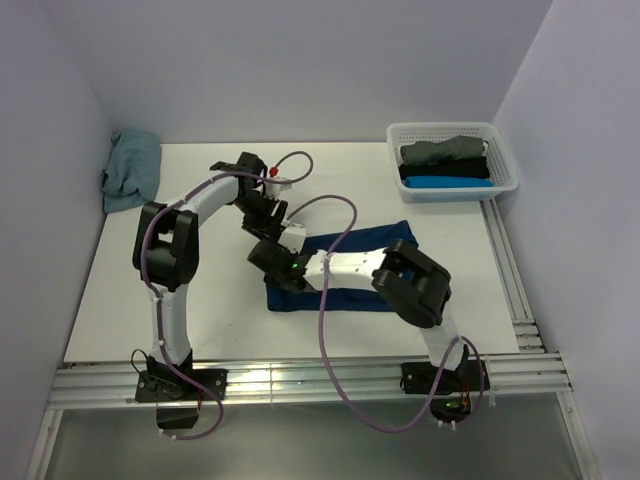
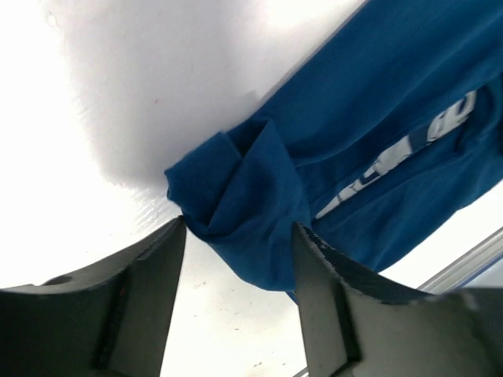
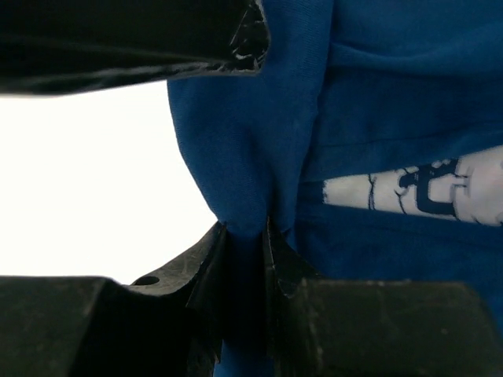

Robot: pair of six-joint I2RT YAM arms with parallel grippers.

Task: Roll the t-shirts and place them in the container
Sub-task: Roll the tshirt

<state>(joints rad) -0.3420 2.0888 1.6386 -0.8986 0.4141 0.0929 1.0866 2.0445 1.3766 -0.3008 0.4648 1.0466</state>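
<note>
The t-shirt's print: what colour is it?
White print on the t-shirt; clearest in right wrist view.

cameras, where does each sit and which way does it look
top external: above the near edge, looking down on the table; left arm and right arm show.
left wrist: on the left arm, looking past the open left end effector at the t-shirt's corner.
right wrist: on the right arm, right end effector pinching a t-shirt fold.
shared: both wrist views show the t-shirt's white print.

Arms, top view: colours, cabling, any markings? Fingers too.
Both the left arm and right arm have white links, bulky black joints and black bases. A purple cable loops along each. Green light by the right wrist. Fingers are dark grey, flat, with toothed inner edges.
</note>
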